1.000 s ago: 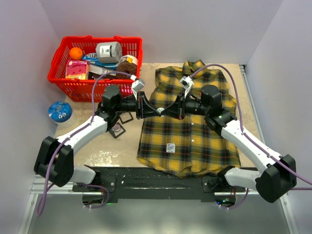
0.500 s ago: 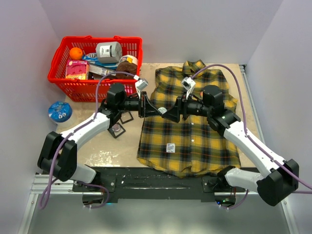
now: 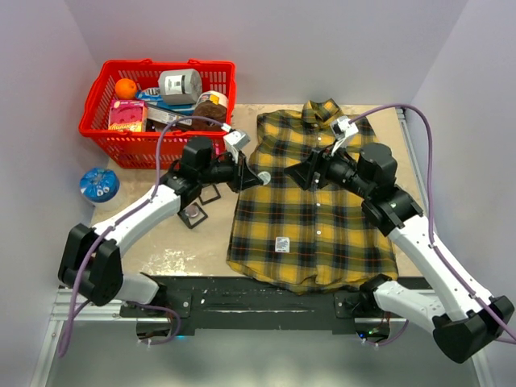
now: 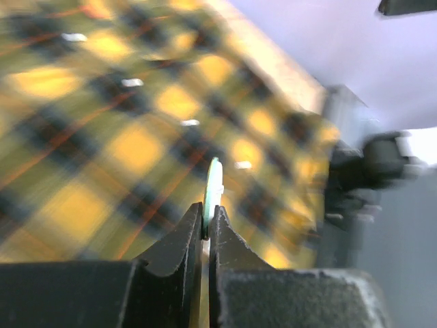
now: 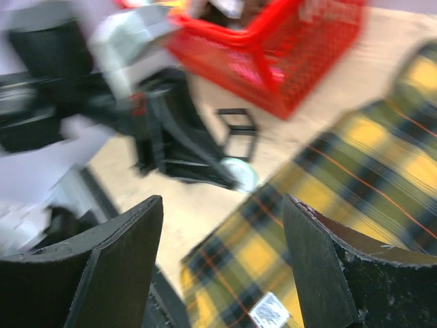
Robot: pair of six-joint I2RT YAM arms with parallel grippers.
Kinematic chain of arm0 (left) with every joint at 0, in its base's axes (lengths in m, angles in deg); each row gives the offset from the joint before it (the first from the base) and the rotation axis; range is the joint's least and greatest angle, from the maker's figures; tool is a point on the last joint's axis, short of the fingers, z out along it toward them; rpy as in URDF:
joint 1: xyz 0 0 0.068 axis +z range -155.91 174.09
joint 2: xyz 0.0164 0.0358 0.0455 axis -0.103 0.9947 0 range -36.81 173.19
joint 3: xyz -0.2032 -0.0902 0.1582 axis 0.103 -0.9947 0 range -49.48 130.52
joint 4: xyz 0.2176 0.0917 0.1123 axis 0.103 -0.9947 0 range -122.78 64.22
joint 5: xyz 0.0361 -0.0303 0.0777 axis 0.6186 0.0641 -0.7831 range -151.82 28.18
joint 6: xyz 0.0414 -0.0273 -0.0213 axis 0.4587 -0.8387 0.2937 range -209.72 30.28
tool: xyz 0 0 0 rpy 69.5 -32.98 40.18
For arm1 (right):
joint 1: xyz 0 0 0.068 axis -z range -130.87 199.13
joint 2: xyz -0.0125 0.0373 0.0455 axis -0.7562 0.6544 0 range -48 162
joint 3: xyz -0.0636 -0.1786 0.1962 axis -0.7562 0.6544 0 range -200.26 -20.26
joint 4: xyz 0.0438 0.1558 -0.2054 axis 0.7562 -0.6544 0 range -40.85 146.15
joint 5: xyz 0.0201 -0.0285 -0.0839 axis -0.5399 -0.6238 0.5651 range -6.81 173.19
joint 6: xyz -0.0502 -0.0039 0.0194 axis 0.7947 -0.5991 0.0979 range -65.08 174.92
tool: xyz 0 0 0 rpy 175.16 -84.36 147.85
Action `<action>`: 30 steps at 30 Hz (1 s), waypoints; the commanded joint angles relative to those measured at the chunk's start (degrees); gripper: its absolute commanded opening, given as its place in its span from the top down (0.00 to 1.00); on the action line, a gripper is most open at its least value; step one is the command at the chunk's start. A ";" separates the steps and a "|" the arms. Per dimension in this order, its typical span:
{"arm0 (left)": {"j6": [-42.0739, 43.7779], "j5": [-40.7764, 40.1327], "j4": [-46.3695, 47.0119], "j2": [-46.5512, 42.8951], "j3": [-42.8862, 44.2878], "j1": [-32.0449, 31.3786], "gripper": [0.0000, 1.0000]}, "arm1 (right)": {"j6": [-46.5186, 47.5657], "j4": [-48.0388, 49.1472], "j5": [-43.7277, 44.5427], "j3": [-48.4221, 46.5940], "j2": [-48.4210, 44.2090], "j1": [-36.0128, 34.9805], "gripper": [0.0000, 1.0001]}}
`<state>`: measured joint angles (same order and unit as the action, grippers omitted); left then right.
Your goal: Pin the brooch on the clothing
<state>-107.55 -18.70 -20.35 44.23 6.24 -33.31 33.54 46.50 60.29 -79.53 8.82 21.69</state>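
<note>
The clothing, a yellow-and-dark plaid shirt, lies flat with its collar far and its white label near the hem. The brooch, a small pale green disc, hangs just above the shirt's left edge. My left gripper is shut on the brooch, which shows edge-on between the jaws over the plaid. My right gripper stands open and empty above the shirt's chest, a short way right of the brooch. In the right wrist view the gripper faces the brooch.
A red basket with an orange, a tin, a jar and packets stands at the back left. A blue round lid-like object lies in front of it. Small black square frames rest on the table under the left arm.
My right gripper has opened, let go of the brooch and pulled back to the right. The left gripper has stayed shut on the brooch, shifting slightly.
</note>
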 commanded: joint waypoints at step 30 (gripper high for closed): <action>12.11 -31.33 -12.20 5.80 11.18 -2.75 1.00 | 9.34 -3.18 27.11 -25.36 51.69 -1.21 0.30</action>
<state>-95.07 -52.21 -36.09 52.73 20.84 -36.72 39.09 43.85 86.89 -98.04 53.47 20.22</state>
